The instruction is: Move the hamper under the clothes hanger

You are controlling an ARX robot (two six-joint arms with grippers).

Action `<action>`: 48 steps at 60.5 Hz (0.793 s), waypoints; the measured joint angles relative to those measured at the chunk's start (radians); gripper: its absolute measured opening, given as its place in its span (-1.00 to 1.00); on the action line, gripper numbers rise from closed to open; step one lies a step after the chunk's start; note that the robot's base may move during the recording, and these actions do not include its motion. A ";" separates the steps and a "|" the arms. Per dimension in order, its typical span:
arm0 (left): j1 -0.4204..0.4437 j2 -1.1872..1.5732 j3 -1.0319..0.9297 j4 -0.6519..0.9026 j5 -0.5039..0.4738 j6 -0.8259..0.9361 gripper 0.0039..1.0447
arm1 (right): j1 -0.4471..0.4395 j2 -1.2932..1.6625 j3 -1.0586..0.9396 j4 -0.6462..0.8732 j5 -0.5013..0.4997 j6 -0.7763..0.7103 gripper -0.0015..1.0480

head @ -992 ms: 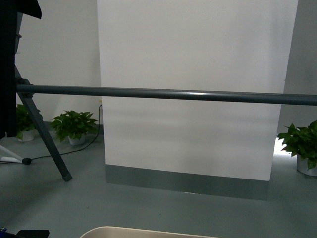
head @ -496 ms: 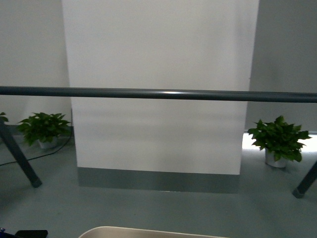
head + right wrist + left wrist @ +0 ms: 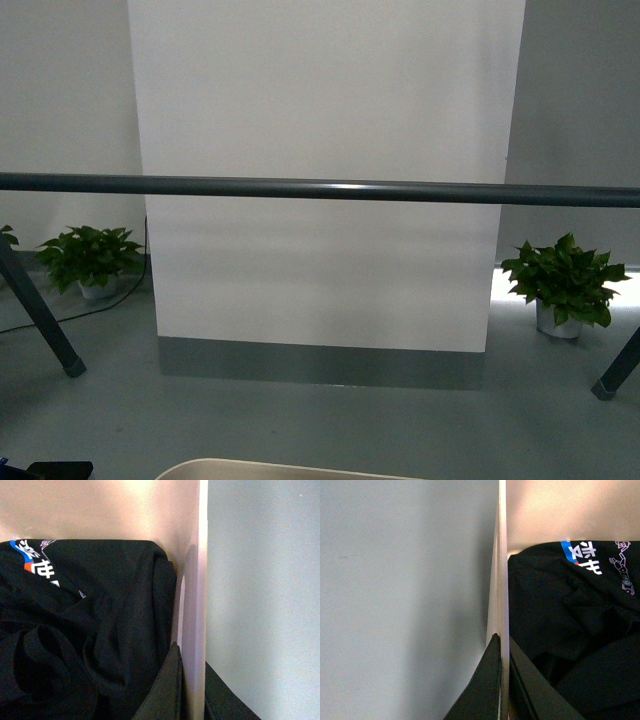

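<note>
Jaws of the left gripper (image 3: 502,647) pinch the left wall of the hamper (image 3: 560,510) at its rolled rim, one finger outside, one inside beside black clothes (image 3: 570,630). Smooth plastic looks stiff but slippery, and the soft load seems light, so the rim is judged the surest hold. The right gripper (image 3: 191,662) clamps the opposite wall likewise. Its rim sits low before the robot, the clothes hanger (image 3: 320,188) bar crossing above and beyond.

Hamper (image 3: 290,469) before clothes hanger (image 3: 320,188)

Beige hamper (image 3: 100,510), dark grey clothes hanger (image 3: 320,188)
</note>
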 joint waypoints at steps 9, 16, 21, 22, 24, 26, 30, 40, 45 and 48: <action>-0.004 0.000 0.000 0.000 0.008 0.000 -0.93 | -0.008 0.000 0.000 0.000 0.007 0.000 -0.94; -0.006 0.000 0.000 0.000 0.008 0.000 -0.93 | -0.009 0.000 0.000 0.000 0.008 0.000 -0.94; -0.005 0.000 0.000 0.000 0.005 0.000 -0.93 | -0.007 0.000 0.000 0.000 0.006 0.000 -0.94; -0.005 0.000 0.000 0.000 0.005 0.000 -0.93 | -0.007 0.000 0.000 0.000 0.006 0.000 -0.94; -0.005 0.000 0.000 0.000 0.005 0.000 -0.93 | -0.007 0.000 0.000 0.000 0.006 0.000 -0.94; -0.005 0.000 0.000 0.000 0.005 0.000 -0.93 | -0.007 0.000 0.000 0.000 0.007 0.000 -0.94; -0.005 0.000 0.000 0.000 0.005 0.000 -0.93 | -0.007 0.000 0.000 0.000 0.007 0.000 -0.94; -0.005 0.000 0.000 0.000 0.005 0.000 -0.93 | -0.007 0.000 0.000 0.000 0.006 0.000 -0.94; -0.005 0.000 0.000 0.000 0.005 0.000 -0.93 | -0.007 0.000 0.000 0.000 0.007 0.000 -0.94; -0.005 0.000 0.000 0.000 0.005 0.000 -0.93 | -0.007 0.000 0.000 0.000 0.007 0.000 -0.94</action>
